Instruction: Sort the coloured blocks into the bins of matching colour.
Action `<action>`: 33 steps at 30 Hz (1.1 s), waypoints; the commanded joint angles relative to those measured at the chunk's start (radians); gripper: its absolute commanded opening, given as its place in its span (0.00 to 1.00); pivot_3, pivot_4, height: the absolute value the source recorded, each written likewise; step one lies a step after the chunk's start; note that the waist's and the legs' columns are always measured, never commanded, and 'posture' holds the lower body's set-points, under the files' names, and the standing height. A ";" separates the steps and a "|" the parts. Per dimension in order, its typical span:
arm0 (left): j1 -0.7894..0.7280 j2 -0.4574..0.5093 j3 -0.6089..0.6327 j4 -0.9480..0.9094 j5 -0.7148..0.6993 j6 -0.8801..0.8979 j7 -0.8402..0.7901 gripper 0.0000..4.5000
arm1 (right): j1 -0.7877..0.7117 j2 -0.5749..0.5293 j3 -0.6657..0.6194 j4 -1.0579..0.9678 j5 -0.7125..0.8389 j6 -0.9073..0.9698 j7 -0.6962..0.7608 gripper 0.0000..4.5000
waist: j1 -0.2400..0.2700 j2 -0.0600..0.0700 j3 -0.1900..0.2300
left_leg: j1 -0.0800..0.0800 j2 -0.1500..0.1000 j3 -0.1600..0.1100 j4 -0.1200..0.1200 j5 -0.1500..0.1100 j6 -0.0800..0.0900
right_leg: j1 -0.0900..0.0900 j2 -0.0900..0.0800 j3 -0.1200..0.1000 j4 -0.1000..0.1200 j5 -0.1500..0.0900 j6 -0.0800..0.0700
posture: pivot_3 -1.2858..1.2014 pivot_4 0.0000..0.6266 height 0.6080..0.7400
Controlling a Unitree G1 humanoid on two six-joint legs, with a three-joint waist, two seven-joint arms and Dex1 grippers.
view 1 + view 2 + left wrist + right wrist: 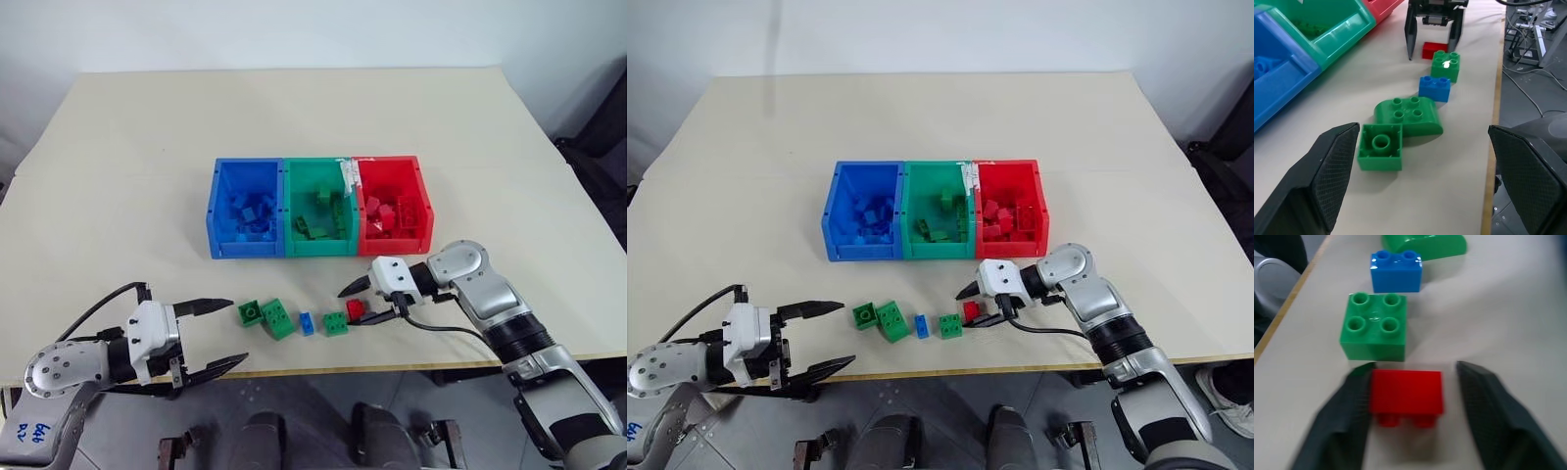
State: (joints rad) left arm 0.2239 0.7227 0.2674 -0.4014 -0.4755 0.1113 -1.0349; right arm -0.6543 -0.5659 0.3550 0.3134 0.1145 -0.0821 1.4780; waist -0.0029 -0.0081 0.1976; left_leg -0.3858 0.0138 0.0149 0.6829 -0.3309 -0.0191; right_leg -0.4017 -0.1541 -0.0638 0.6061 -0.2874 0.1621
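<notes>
The coloured blocks are mostly lying sorted in the bins (284, 247), while five are waiting near the table's (118, 176) front edge, the right gripper (355, 306) straddling the red block (355, 309) with fingers not yet clamped and the left gripper (220, 335) hanging wide open.

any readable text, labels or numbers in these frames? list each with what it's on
Nothing can be read with confidence.
Blue handwritten marks on the left arm's grey casing: too small and tilted to read.
White sticker on the wall between the green bin and the red bin: no legible print.
The loose blocks, including the red block and the blue block: no lettering visible.
</notes>
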 commanded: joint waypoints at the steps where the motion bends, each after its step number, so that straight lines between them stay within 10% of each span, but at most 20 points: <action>1: 0.006 0.008 0.036 -0.040 -0.019 -0.004 0.012 1.00 | 0.015 -0.046 -0.014 -0.035 0.018 0.008 0.049 0.32 | 0.000 0.000 0.000 | 0.000 0.000 0.000 0.000 0.000 0.000 | 0.000 0.000 0.000 0.000 0.000 0.000 | 0.52 0.24 1.00; 11: -0.068 -0.046 0.031 -0.029 -0.059 0.011 0.076 1.00 | -0.035 -0.016 -0.331 -0.108 0.301 0.276 -0.183 0.33 | -0.001 0.001 0.000 | 0.000 0.002 0.000 0.000 0.000 -0.001 | 0.000 0.002 0.000 0.000 0.000 -0.001 | 0.52 0.24 1.00; 20: -0.104 -0.030 0.023 -0.006 -0.061 0.027 0.063 1.00 | -0.277 0.078 -0.409 0.255 0.119 0.164 -0.617 0.33 | -0.004 0.001 0.000 | -0.001 0.002 0.003 0.000 0.000 -0.002 | -0.004 0.003 0.002 0.001 0.001 -0.002 | 0.52 0.24 1.00; 29: -0.164 -0.014 0.002 0.010 -0.055 0.040 0.039 1.00 | -0.236 0.043 -0.451 0.194 0.203 0.149 -0.440 0.99 | -0.009 0.001 0.001 | -0.003 0.002 0.004 -0.001 0.000 -0.002 | -0.007 0.003 0.002 0.002 0.001 -0.002 | 0.52 0.24 1.00; 33: -0.234 -0.012 -0.066 0.043 -0.027 0.029 0.006 1.00 | -0.060 -0.105 -0.495 -0.016 0.323 0.290 -0.267 0.99 | 0.015 0.002 0.001 | -0.004 0.002 0.004 0.000 -0.001 -0.001 | -0.006 0.003 0.001 0.001 0.001 -0.002 | 0.52 0.24 1.00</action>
State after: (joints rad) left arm 0.0067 0.7053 0.2238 -0.3540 -0.5038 0.1502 -1.0096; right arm -0.7496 -0.6231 -0.1010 0.3973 0.3885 0.1778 1.1530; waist 0.0124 -0.0063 0.1986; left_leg -0.3892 0.0159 0.0200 0.6829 -0.3319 -0.0194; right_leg -0.4077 -0.1518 -0.0624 0.6069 -0.2864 0.1600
